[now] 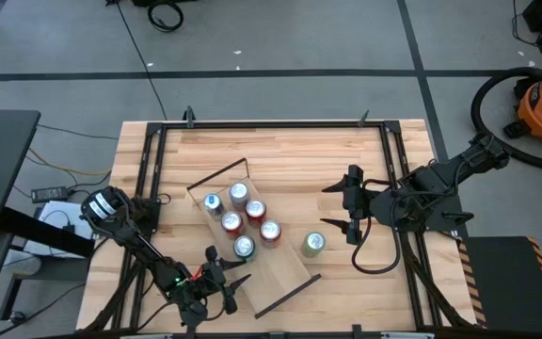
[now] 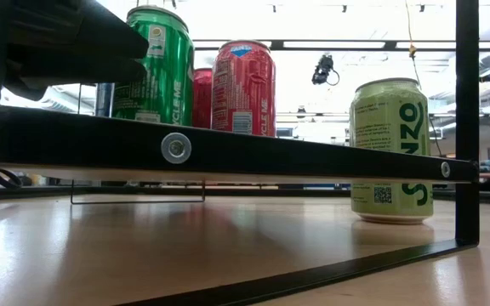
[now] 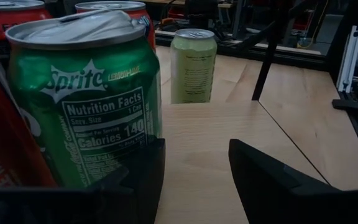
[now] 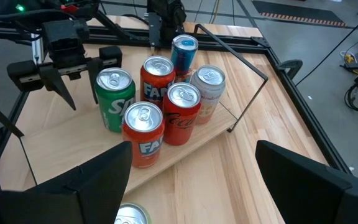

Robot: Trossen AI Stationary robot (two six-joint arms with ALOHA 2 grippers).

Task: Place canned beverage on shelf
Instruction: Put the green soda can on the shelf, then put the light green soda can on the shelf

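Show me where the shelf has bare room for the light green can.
The shelf is bare from the Sprite can to its end frame, right beside the light green can. The other half is crowded with six cans. The left tool hovers near the Sprite can.

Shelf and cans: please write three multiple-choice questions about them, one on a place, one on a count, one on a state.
1. Where does the pale green can stand?
A. on the shelf
B. on the table, beside the shelf
C. in the right hand

2. How many cans stand on the shelf?
A. four
B. six
C. eight

3. How is the right hand?
A. open and empty
B. shut on a can
C. shut and empty

Answers: 1 B, it stands on the table off the plank's edge. 2 B, the high view shows six tops there. 3 A, its fingers are spread with nothing between them.
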